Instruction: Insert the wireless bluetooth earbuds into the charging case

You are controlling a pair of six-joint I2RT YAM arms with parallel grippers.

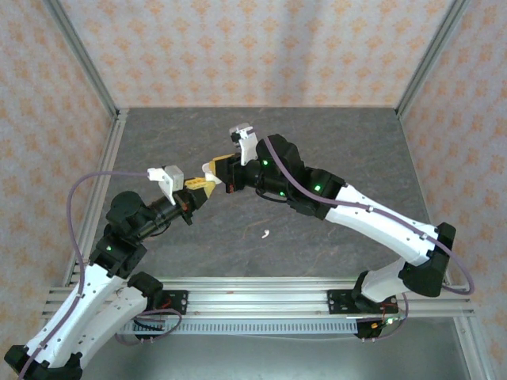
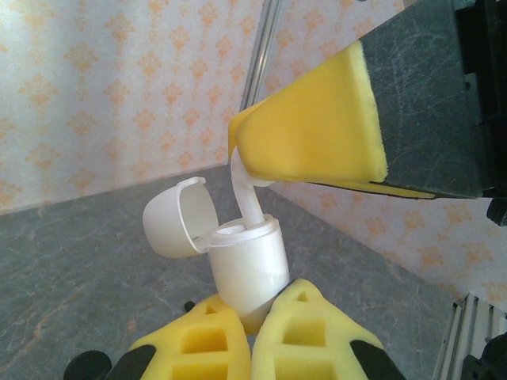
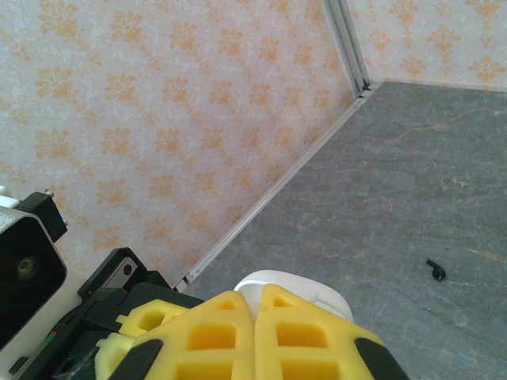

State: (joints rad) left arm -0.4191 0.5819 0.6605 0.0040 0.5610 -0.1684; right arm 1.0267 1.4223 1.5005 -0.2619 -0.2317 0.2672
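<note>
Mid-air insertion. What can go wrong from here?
1. The left gripper pinches only the bottom of the open white hinged-lid charging case, held off the grey table; the push could slip it out.
2. The right gripper holds the white stemmed earbud at its very fingertips; it may twist and jam.

A grey marbled table (image 1: 356, 142) sits within orange-patterned walls (image 1: 238, 47) and aluminium frame posts (image 1: 83, 55).

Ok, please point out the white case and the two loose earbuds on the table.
white case (image 2: 247, 273): left wrist view, on its body.
loose white earbud (image 1: 266, 233): top external view, its middle.
black earbud (image 3: 435, 270): right wrist view, its middle.
</note>
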